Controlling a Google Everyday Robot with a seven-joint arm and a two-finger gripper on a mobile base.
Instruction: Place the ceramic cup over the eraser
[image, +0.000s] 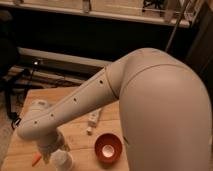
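The small, plain white cylindrical ceramic cup (62, 161) stands upright near the front edge of the wooden desk (78, 141), left of centre. The end effector (54, 149) is just above its rim. The black eraser is mostly hidden behind the arm.

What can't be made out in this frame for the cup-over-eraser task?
- Small black eraser: mostly hidden from camera view; the white robot arm covers the wooden table's left side.
- Small white ceramic cup: base cut off by bottom edge.
- Gripper, just above that cup: contact unclear, wrist blocks it.
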